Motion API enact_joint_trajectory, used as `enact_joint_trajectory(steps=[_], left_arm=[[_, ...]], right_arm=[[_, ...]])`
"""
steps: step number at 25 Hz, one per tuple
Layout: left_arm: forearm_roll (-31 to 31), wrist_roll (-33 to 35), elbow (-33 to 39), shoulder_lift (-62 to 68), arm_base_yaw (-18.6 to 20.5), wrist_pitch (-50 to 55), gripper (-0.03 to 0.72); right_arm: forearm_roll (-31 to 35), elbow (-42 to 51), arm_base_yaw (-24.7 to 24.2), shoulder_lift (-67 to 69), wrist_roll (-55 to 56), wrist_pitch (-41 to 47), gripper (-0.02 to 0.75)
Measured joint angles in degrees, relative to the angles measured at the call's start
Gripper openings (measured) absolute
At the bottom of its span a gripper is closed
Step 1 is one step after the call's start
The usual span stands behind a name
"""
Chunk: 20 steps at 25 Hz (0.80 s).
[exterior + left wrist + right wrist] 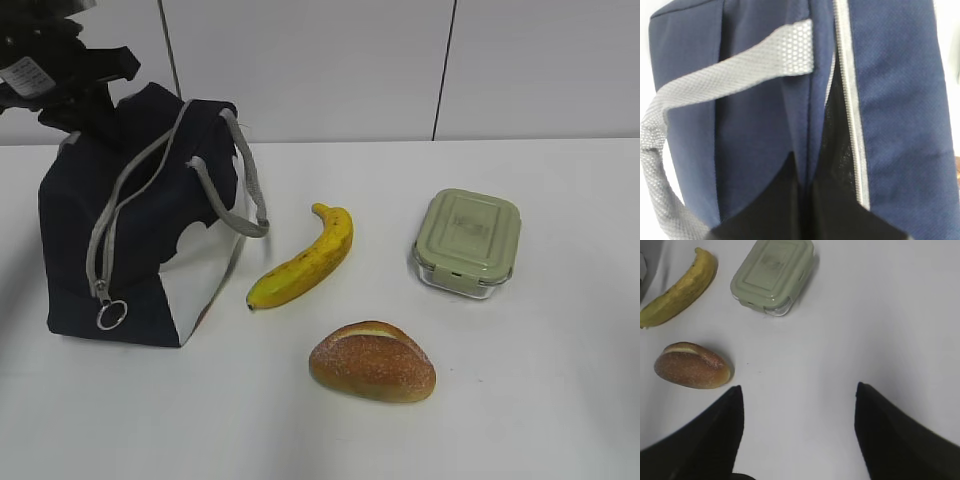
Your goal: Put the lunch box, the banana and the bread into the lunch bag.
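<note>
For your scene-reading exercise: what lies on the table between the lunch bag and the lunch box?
The banana lies between the lunch bag and the lunch box, touching neither; the exterior view shows this.

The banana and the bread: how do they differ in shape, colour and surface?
The banana is long and curved; the bread is a short oval. The banana is yellow with brown specks; the bread is golden-brown with a pale slash. Both lie on the white table, outside the bag.
</note>
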Motion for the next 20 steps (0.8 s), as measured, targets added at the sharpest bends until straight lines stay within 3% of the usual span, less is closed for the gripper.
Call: enact_joint_trajectory(steps=[7,13,20], left_arm=[[0.0,0.0,0.0,0.0,0.0,0.0,-0.003],[0.0,0.0,0.0,0.0,0.0,0.0,-0.003],[-0.1,0.0,0.0,0.0,0.0,0.2,-0.003]], right_arm=[[9.0,-4.7,0.0,20.4,0.0,-6.2,0.512],[20.3,-11.2,0.0,35.0,-3.6,-7.5,0.511],[28.4,-18.4,-0.5,47.7,-8.9,-7.9,0.512]])
